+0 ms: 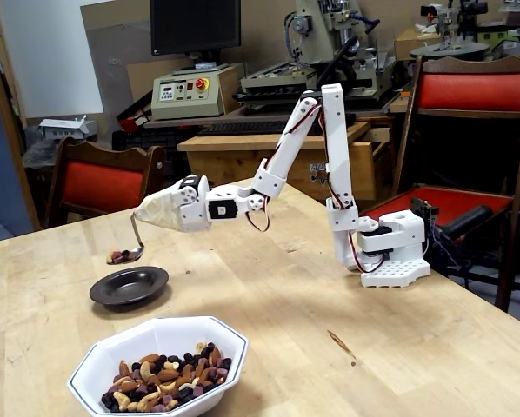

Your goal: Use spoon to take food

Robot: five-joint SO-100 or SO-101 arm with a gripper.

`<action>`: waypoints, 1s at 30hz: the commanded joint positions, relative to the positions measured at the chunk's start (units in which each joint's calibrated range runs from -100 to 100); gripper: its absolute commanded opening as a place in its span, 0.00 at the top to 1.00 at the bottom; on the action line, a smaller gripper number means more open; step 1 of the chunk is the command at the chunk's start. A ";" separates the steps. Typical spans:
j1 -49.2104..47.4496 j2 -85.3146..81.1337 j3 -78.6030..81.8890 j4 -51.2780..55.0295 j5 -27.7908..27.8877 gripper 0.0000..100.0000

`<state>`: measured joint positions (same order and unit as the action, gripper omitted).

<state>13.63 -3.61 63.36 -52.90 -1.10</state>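
You are well into the task: the spoon (pixel 130 248) already carries a small load of food (pixel 119 256) and hangs just above the far rim of the dark saucer (pixel 129 286). What looks left is tipping that load in. More food fills the white bowl (pixel 158 363) nearer the camera on the surface (pixel 330 313). Your hand (pixel 160 211) is closed on the spoon's taped end. The handle runs down and slightly rightward, bowl lowest and roughly level.

A workshop, judging by the metal milling machine (pixel 330 35) at the back, the control box with its red stop button (pixel 201 84), a dark monitor (pixel 195 26), a cluttered wooden worktable (pixel 243 143) and red-cushioned chairs (pixel 99 182) round a scuffed wooden bench (pixel 330 347).
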 commanded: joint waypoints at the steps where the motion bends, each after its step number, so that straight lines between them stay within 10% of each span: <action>1: 0.52 -6.19 0.80 -1.73 0.20 0.96; 30: 0.45 -10.04 0.97 -1.65 6.64 0.96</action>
<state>13.63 -9.53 65.08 -52.90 3.25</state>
